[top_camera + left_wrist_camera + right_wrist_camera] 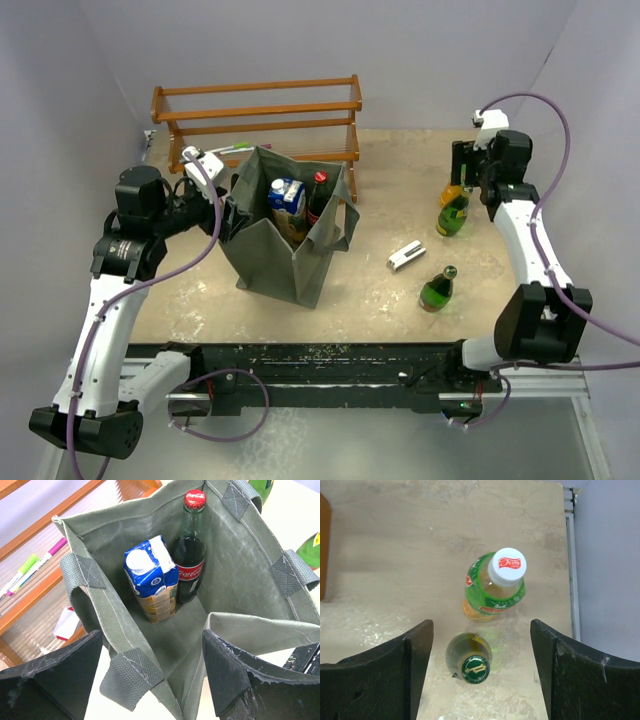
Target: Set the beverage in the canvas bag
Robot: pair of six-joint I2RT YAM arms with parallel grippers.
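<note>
The grey-green canvas bag (pixel 290 250) stands open at the table's middle left. Inside it are a blue juice carton (pixel 152 577) and a cola bottle (pixel 190 555), both upright. My left gripper (pixel 152 672) is open at the bag's left side, with the rim and a strap end between its jaws, untouched by either finger. My right gripper (pixel 480 672) is open above a green-capped glass bottle (pixel 470 660), which stands between the fingers. A white-capped plastic bottle (pixel 495 587) stands just beyond it. In the top view these two bottles (pixel 453 212) stand at the far right, under my right gripper (pixel 468 185).
A wooden rack (pixel 255 115) stands behind the bag, with markers (pixel 35 565) on its shelf. A third green bottle (pixel 437 290) stands right of centre, and a small white object (pixel 405 256) lies between it and the bag. The table's right edge (pixel 568 560) runs close to the bottles.
</note>
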